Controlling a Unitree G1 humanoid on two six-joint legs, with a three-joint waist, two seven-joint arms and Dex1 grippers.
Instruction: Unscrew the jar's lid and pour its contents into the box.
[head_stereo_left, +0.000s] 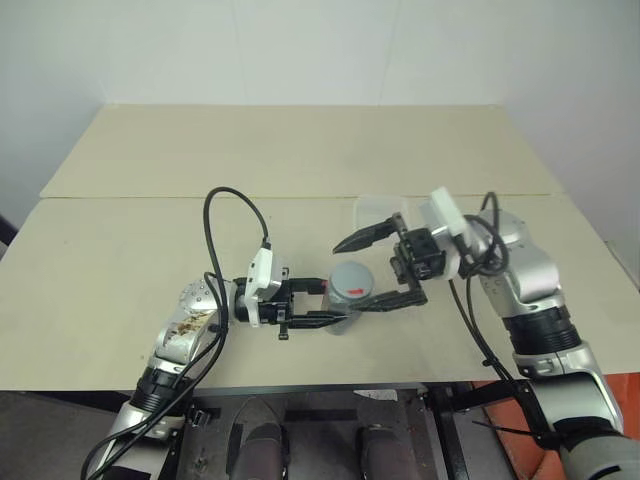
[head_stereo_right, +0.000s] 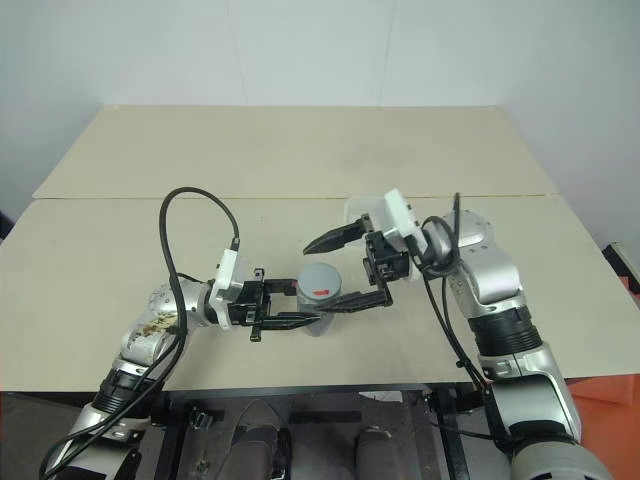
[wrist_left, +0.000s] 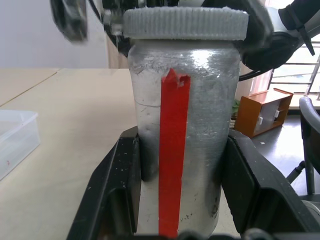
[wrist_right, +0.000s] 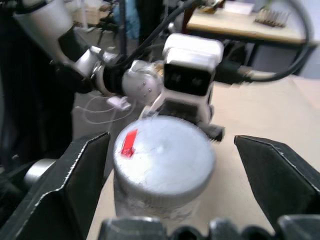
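Here, a capped metal jar held above the tan table.
The left gripper (head_stereo_left: 312, 303) clamps the shiny cylindrical jar (wrist_left: 182, 145); the right gripper's (head_stereo_left: 382, 268) black fingers gape around its ridged grey lid (wrist_right: 162, 156).

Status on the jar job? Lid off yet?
Not yet. Done: the left end effector is shut on the jar, holding it above the table. In hand: the right end effector is open around the lid, which sits on the jar. Left: unscrewing, then pouring into the box.
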